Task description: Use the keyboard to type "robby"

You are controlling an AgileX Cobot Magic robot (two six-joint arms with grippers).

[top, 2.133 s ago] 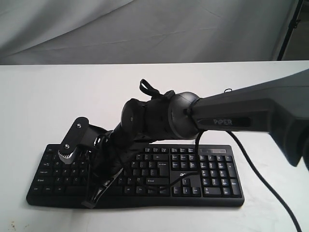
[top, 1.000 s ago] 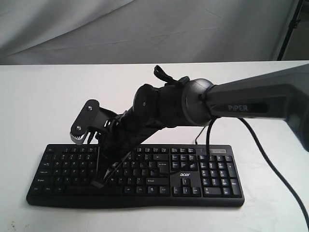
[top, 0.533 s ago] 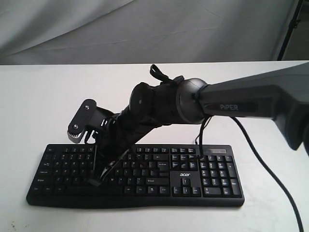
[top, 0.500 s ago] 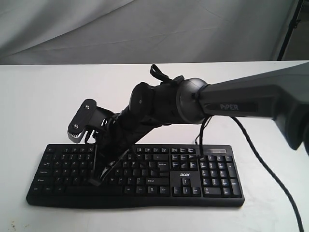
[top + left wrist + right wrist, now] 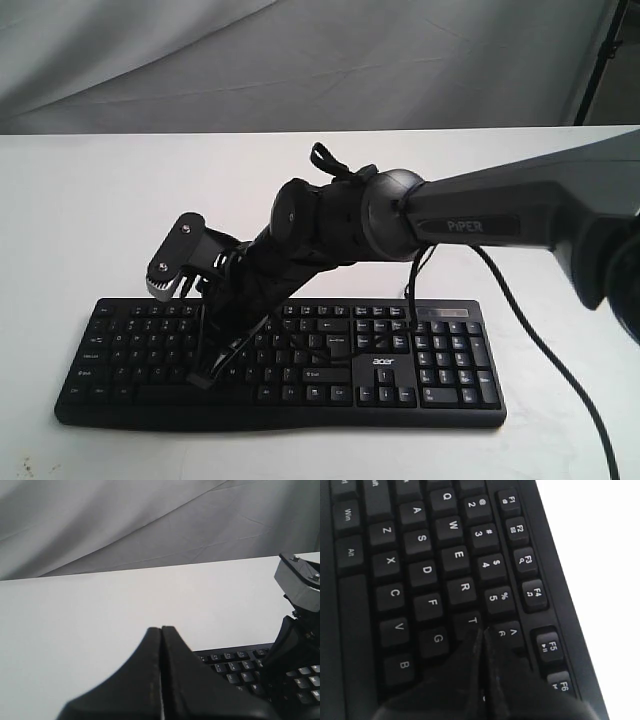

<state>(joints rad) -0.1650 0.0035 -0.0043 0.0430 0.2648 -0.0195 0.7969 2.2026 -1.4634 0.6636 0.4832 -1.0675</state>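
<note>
The black keyboard [image 5: 440, 370] lies along the near side of the white table, its "acer" logo right of middle. My right arm reaches across from the right, and its gripper [image 5: 200, 380] points down at the left letter keys. In the right wrist view that gripper [image 5: 481, 630] is shut with nothing in it. Its tips lie at the edge of the T key [image 5: 470, 622], beside the 6 key. Whether they touch a key does not show. My left gripper [image 5: 161, 628] is shut and empty, apart from the keyboard's [image 5: 235, 662] left end; the exterior view does not show it.
A black cable [image 5: 540, 350] runs from the right arm down across the table's right side, and a loop of it [image 5: 345, 352] hangs over the keyboard's middle. The right arm's grey wrist camera [image 5: 300, 582] stands above the keys. Grey cloth [image 5: 300, 60] hangs behind the table.
The right gripper moved back from the keyboard's front edge over the letter rows. In the last half second it shifted slightly to the right.
</note>
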